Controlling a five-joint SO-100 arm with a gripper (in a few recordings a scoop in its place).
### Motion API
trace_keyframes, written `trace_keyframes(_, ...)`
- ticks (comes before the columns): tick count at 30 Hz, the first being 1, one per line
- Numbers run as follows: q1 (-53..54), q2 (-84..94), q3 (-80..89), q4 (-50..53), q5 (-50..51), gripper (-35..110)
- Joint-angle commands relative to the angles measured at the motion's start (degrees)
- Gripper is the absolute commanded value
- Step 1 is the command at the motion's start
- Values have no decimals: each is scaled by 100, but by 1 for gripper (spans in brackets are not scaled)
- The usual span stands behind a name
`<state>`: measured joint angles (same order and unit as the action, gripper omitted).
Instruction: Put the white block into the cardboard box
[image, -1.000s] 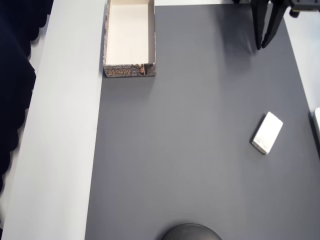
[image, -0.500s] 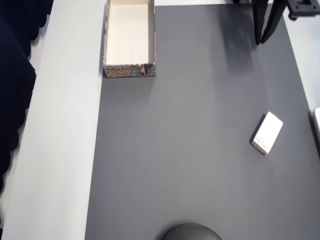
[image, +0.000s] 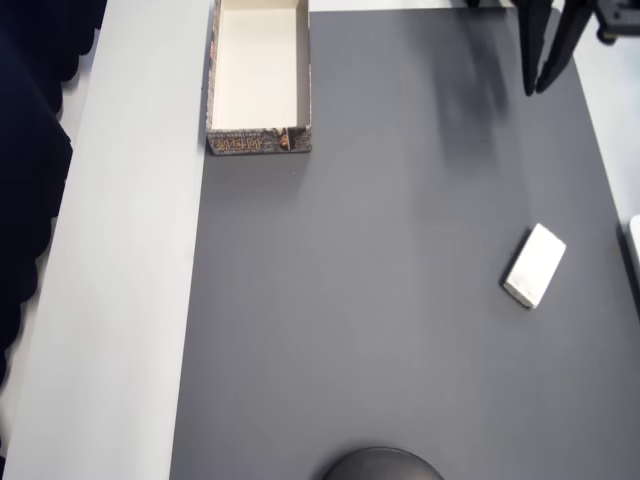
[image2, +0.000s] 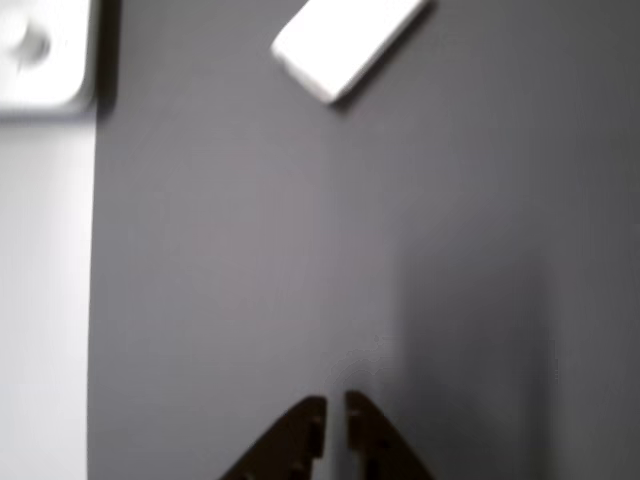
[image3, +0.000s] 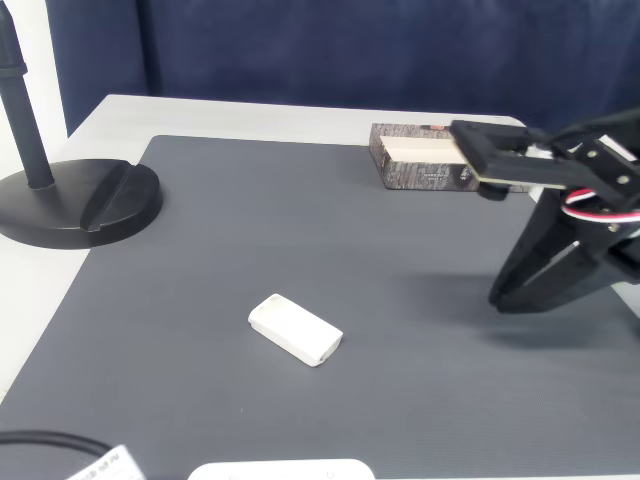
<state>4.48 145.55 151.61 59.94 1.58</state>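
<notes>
block lies ahead of the gripper, turned on a diagonal

the dark grey mat (image: 380, 300) covers most of the table. on it, in the overhead view, the cardboard box (image: 259, 78) sits at the top left, its cream inside bare. the gripper (image: 545, 88) hangs at the top right, over the mat, well apart from both box and block. the white block (image: 534, 264) lies flat on the mat near the right edge, below the gripper in that view.

in the wrist view the block (image2: 345, 40) sits straight ahead of the fingertips (image2: 312, 420), a touch left, with open mat between. its long axis runs diagonally across the line of approach, so the wrist likely needs a turn to span the short sides. the jaws are nearly pressed together, a thin slit between them, holding nothing.
</notes>
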Motion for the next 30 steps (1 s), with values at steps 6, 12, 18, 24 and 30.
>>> trace_keyframes(6, -9, -1477, -1433, -123, 158, 0)
trace_keyframes(12, 35, -2259, -2092, -70, 527, -2)
trace_keyframes(18, 141, -3129, -2839, -79, 870, -2)
trace_keyframes(24, 255, -3744, -3621, -88, 949, -2)
trace_keyframes(30, 246, -4315, -4157, -70, 949, -2)
